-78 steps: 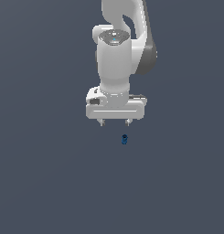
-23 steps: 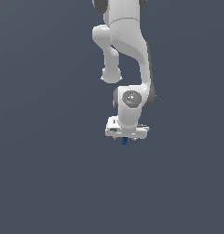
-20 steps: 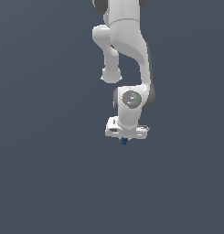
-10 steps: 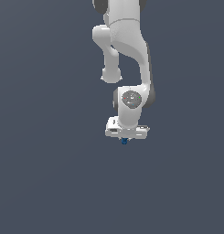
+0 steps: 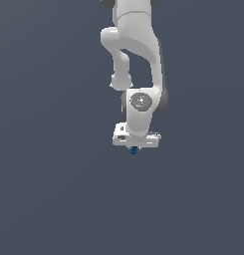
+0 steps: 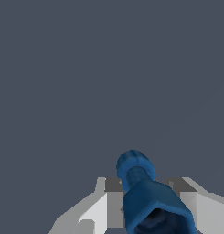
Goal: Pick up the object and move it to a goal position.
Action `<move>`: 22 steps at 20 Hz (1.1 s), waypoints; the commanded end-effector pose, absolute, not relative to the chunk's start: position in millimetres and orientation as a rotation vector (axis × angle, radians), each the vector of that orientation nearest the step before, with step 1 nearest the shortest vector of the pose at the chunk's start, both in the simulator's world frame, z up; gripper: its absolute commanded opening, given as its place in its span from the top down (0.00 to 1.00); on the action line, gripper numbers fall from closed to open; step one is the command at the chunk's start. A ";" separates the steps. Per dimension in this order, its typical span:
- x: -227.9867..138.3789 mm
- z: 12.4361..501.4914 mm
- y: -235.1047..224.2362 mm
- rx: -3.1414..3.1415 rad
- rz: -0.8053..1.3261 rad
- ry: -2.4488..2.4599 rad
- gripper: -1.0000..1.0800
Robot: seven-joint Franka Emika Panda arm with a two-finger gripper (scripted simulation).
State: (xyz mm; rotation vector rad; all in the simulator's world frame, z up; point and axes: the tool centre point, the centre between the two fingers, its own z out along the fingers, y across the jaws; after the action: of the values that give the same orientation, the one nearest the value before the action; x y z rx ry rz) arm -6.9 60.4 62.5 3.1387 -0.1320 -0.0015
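Inspection: arm poised over the floor, object clamped in the gripper

We find the white Panda arm (image 5: 136, 55) reaching down from the top of the exterior view over a plain grey-blue floor (image 5: 54, 199); its gripper (image 5: 134, 148) points downward, and the jaws are pinching the object (image 5: 134, 150), a small dark-blue piece peeping out just beneath the white hand. In the wrist view the object (image 6: 141, 187) sits between the two pale fingers (image 6: 97, 208), touching both sides as far as we can see
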 end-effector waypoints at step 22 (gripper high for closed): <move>-66.9 234.8 -15.9 3.140 0.000 -0.133 1.00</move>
State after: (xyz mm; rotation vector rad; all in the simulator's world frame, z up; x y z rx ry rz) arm -63.4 -11.8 225.5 3.1400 -0.1337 0.0013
